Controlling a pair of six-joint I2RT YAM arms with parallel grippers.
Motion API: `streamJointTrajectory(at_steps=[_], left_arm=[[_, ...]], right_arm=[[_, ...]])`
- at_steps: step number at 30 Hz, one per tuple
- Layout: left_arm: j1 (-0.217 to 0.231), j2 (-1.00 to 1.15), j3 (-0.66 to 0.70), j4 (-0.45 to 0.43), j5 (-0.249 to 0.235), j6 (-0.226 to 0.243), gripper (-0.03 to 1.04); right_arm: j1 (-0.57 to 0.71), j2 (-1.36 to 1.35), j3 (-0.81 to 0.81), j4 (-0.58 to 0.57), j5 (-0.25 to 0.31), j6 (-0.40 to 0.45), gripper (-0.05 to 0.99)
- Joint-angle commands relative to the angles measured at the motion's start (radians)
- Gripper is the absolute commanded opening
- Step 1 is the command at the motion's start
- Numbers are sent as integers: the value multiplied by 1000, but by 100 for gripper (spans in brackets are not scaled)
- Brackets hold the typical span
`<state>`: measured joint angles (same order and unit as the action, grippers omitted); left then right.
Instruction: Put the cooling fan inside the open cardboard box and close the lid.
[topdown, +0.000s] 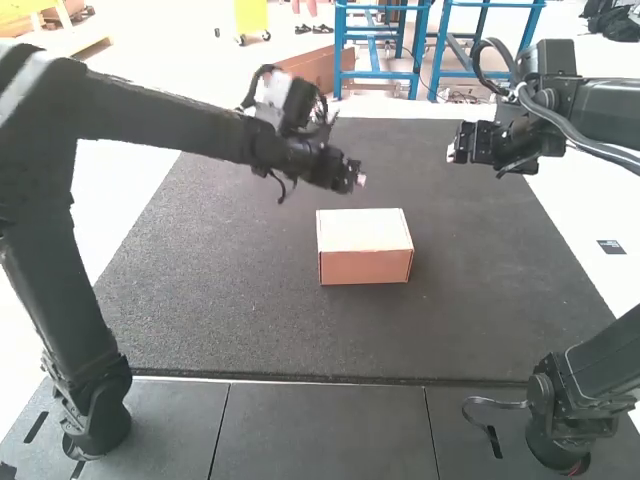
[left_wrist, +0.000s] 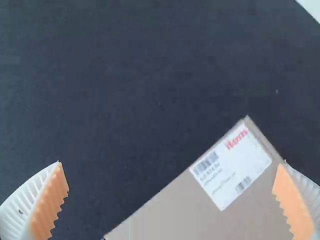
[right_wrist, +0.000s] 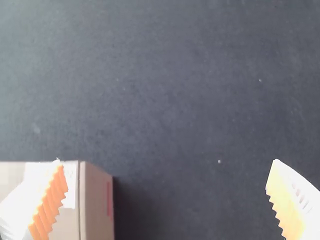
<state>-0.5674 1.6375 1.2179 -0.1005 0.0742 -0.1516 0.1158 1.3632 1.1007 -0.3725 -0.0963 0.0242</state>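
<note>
On the left, the left arm (topdown: 150, 115) reached over the black mat (topdown: 200, 270) on the desk. Its jaws hung just beyond the far left corner of the cardboard box (topdown: 364, 245), spread wide and holding nothing, and the ribbed white fingers (left_wrist: 50, 200) framed the box's labelled top (left_wrist: 232, 167) from above. The box sat near the middle of the mat with its lid lying flat and shut. The cooling fan, as I judged it, was already closed inside. The step in hand looked to be leaving the box undisturbed. To do that well, each arm should rise straight up before swinging sideways, so that no fingertip catches a lid edge and lifts it. If the lid looked sprung, a gentle flat press near its free edge would suit better than a pinch. On the right, the right arm (topdown: 590, 105) held its jaws well apart from the box, also wide open and empty.
</note>
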Motion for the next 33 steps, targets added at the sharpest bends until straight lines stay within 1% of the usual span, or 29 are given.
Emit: streamJointTrajectory(at_steps=[1, 3, 4, 5, 6, 7, 8, 9, 10, 12, 13, 14, 15, 17, 19, 21, 22, 24, 25, 30, 33], left_arm=[[44, -93, 66, -27, 168, -5, 97], [67, -110, 72, -80, 147, -9, 97], [75, -120, 74, -100, 136, -5, 97], [84, -137, 71, -110, 136, -2, 97], [93, -154, 68, -130, 134, 12, 97], [104, -174, 66, -137, 134, 60, 97], [115, -192, 58, -127, 128, 101, 97], [124, -209, 49, -100, 95, 98, 97], [133, -228, 37, -82, 59, 70, 97], [136, -281, 11, -44, -37, -68, 96], [136, -306, -12, -41, -51, -80, 96], [136, -327, -41, -5, -82, -66, 96], [136, -349, -77, 54, -125, -66, 96], [139, -400, -153, 134, -146, -62, 96], [139, -472, -222, 173, -155, -54, 96], [138, -541, -297, 200, -159, -54, 96], [139, -574, -333, 211, -159, -52, 96], [139, -642, -403, 223, -163, -54, 96], [141, -674, -434, 225, -171, -54, 96], [138, -832, -590, 232, -214, -51, 96], [139, -935, -690, 272, -226, -48, 96]], right_arm=[[-8, -13, 59, 9, -46, -3, 91], [-4, -19, 65, 7, -46, 23, 92], [1, -26, 73, -2, -46, 16, 92], [4, -38, 76, -11, -48, 3, 92], [7, -55, 74, -14, -43, -6, 92], [7, -76, 70, -14, -42, -40, 92], [5, -104, 59, -13, -45, -93, 92], [4, -131, 42, 0, -43, -145, 92], [2, -167, 16, 41, -39, -165, 92], [1, -239, -41, 126, -29, -161, 92], [-1, -277, -76, 170, -31, -156, 92], [-1, -319, -113, 216, -31, -133, 92], [2, -354, -148, 256, -26, -130, 91], [7, -412, -210, 257, 3, -133, 91], [5, -460, -269, 262, 26, -130, 91], [8, -509, -326, 280, 83, -129, 91], [10, -535, -352, 294, 90, -129, 91], [10, -581, -404, 323, 138, -127, 91], [12, -605, -427, 334, 148, -125, 91], [13, -730, -530, 389, 161, -127, 91], [13, -809, -608, 429, 161, -136, 91]])
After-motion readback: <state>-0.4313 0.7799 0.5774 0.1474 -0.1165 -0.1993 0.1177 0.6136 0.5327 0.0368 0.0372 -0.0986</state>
